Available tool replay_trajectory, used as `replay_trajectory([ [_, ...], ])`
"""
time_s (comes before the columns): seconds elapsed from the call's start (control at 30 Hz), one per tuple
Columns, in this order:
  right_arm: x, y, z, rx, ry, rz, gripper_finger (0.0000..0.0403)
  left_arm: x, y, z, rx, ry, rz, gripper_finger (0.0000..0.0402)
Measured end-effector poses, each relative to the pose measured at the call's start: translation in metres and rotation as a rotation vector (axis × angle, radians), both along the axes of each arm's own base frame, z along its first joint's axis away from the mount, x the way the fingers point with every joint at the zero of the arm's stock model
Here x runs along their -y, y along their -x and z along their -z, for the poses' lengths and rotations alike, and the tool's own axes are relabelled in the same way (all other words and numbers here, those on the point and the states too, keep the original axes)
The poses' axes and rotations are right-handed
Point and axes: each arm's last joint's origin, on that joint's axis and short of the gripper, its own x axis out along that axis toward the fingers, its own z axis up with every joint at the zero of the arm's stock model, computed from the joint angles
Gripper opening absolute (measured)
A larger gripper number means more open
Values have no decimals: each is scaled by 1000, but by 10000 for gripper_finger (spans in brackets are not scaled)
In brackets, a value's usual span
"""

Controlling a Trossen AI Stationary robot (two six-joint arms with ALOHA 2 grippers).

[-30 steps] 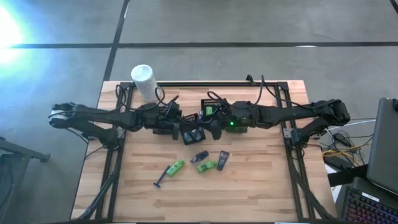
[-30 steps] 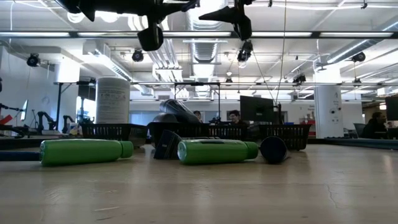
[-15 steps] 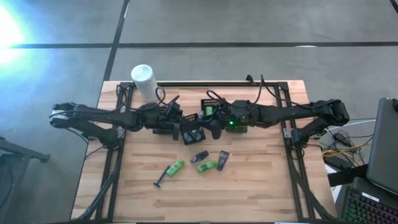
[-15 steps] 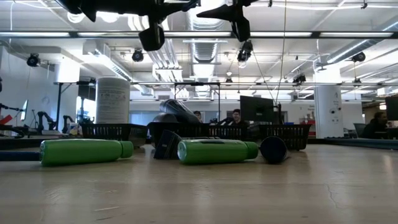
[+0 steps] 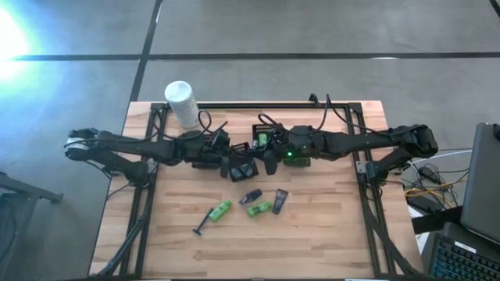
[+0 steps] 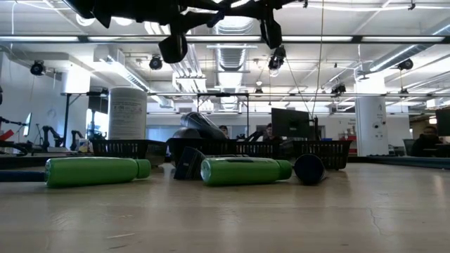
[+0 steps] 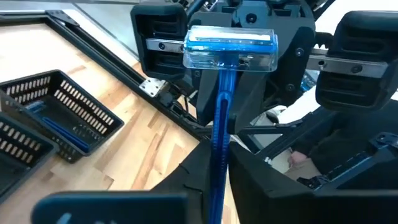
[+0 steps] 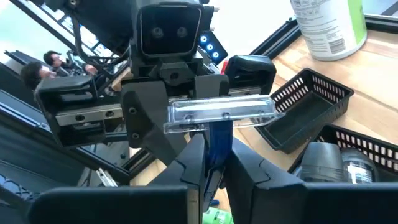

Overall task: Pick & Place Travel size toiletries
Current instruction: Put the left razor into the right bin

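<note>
L gripper (image 5: 231, 158) and R gripper (image 5: 263, 157) meeting mid-table above baskets (image 5: 244, 169), a blue razor (image 7: 225, 74) held upright between them, green bottles (image 6: 244, 171) lying nearby.

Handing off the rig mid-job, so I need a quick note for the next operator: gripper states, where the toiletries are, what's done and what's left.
Left gripper and right gripper meet nose to nose above the baskets at mid-table. A blue razor is held up between them; which one has the grip is unclear.
Done: one razor and a grey bottle lie in baskets.
Left on the table: two green bottles, two dark tubes and a razor.
Next, likely: bin the held razor, then clear those five.
</note>
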Motion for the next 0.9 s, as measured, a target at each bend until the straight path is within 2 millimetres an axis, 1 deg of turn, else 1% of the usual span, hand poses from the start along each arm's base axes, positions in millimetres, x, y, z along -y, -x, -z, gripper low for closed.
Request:
replay_trajectory([
  [0.17, 1, 3, 8, -79, 3, 1, 29, 0, 1, -1, -2, 13, -17, 90],
  [0.3, 4, 8, 17, -191, -20, 26, 29, 0, 4, -1, -41, 16, -19, 118],
  [0.37, 8, 12, 22, -255, -42, 69, 29, 0, 8, 3, -106, 11, -18, 131],
  [0.43, 15, 22, 24, -335, -65, 125, 29, 0, 13, 10, -209, 13, -18, 143],
  [0.5, 23, 35, 25, -423, -96, 186, 29, 1, 22, 17, -322, 15, -18, 151],
  [0.57, 35, 49, 28, -529, -126, 245, 29, 1, 32, 20, -404, 14, -21, 154],
  [0.63, 49, 64, 31, -620, -152, 309, 29, 0, 42, 24, -496, 7, -42, 155],
  [0.7, 65, 76, 39, -690, -194, 361, 29, 0, 52, 26, -565, -8, -59, 155],
  [0.8, 88, 86, 57, -736, -283, 393, 29, 0, 63, 25, -616, -43, -82, 156],
  [0.9, 102, 91, 73, -773, -338, 424, 33, 0, 73, 26, -660, -74, -79, 156],
])
